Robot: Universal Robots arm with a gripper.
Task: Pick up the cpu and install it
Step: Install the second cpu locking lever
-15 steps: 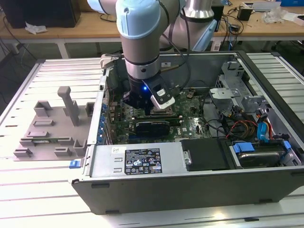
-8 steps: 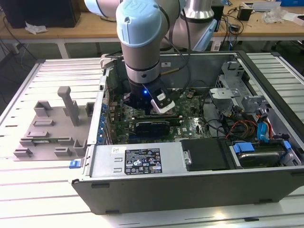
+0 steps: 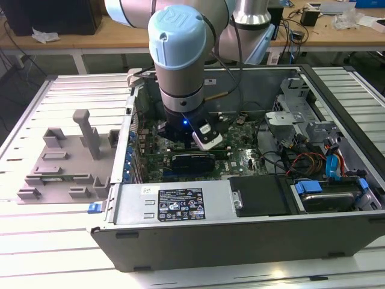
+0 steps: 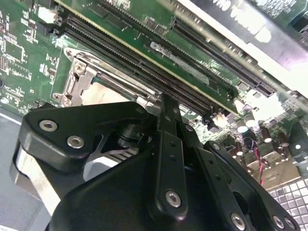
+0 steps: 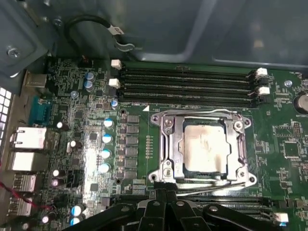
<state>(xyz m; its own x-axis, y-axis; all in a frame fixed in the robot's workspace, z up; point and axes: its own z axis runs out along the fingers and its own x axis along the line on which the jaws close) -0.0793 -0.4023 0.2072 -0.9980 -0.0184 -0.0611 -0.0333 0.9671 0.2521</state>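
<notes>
Gripper (image 4: pixel 166 108): black linkage closest to the lens in both wrist views, fingers drawn together to a narrow tip, nothing between them; hanging inside the open computer case (image 3: pixel 240 235), just above the motherboard (image 5: pixel 86 120).
Cpu (image 5: pixel 204 148): silver-grey top, seated flat in the socket frame (image 5: pixel 166 144), metal frame around it; just off the gripper tip.
Memory slots (image 5: pixel 187 86): at 12 o'clock from the cpu in the first wrist view.
Grey tray (image 3: pixel 63 165): on the table, at 9 o'clock from the case in the exterior view.

Wooden desks (image 3: pixel 180 37) behind slatted table (image 3: pixel 66 241)
</notes>
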